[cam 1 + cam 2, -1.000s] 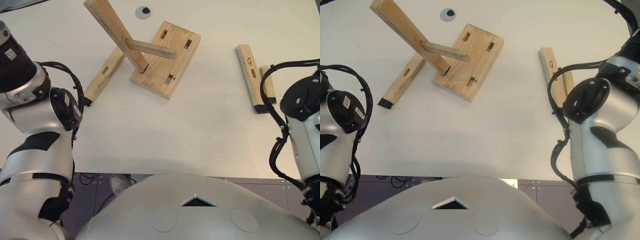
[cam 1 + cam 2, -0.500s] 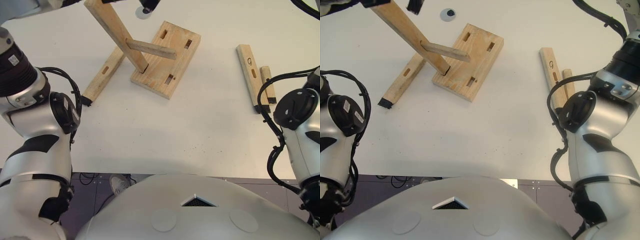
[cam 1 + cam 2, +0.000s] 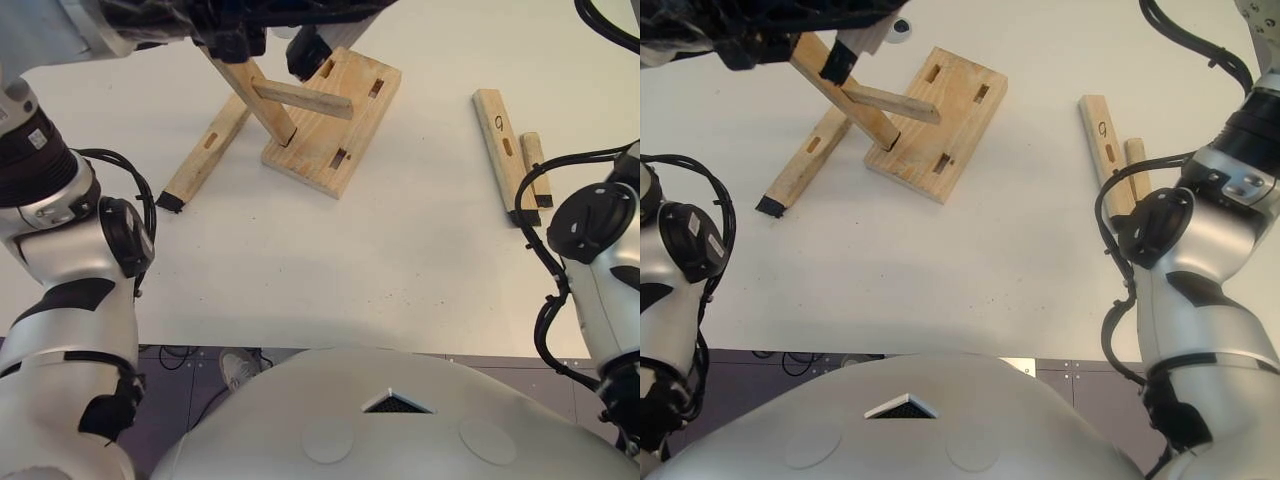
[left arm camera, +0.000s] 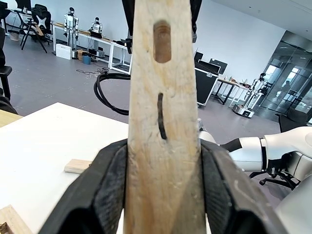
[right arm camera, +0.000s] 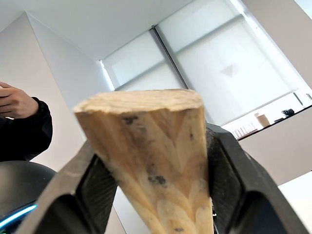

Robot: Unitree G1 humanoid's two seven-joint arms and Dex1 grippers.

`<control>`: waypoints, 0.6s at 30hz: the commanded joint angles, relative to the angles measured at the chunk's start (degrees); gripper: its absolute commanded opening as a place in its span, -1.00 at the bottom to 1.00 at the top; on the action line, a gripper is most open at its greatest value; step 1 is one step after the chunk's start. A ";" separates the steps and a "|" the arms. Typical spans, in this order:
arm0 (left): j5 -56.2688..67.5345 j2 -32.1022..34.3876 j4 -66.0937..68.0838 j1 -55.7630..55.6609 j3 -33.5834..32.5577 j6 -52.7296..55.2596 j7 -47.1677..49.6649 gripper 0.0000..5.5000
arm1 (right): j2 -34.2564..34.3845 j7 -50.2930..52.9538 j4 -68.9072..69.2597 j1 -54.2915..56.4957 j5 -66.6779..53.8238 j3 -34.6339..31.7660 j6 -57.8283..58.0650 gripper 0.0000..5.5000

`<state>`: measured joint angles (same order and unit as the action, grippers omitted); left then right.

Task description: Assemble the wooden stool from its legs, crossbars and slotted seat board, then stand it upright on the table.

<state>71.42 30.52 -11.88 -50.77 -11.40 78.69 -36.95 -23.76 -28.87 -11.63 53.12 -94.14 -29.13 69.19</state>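
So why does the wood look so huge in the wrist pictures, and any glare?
Left wrist view: the pale wooden leg looms right at the lens. Right wrist view: a second pale wooden piece likewise, against bright windows. Left eye view: even light on the white table, no glare.

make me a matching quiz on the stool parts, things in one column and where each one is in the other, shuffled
Things
1. seat board
2. standing leg
3. marked leg
4. long crossbar

Places
A. flat on the table on the robot's right, beside a short bar
B. flat on the table, slots facing up
C. rising tilted from the board
D. sticking out sideways from the standing leg, over the board

Pairs: 1-B, 2-C, 3-A, 4-D
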 commanded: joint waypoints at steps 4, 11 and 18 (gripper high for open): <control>-6.03 0.42 4.34 0.36 0.86 -6.36 1.16 -0.03 | -0.54 0.80 4.19 0.15 5.41 1.35 -7.76 -0.17; -7.27 2.21 10.92 -2.75 -3.38 -9.89 1.12 0.25 | -1.20 -1.14 10.37 -2.49 24.51 8.69 -18.83 -0.26; -8.59 2.57 12.63 -3.78 -4.85 -12.05 1.33 0.25 | -1.82 -3.76 15.98 -8.97 40.10 16.82 -25.82 -0.26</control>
<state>63.95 32.90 0.46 -53.91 -16.04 67.19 -36.22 -23.59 -31.73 2.17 46.28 -58.96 -14.84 46.31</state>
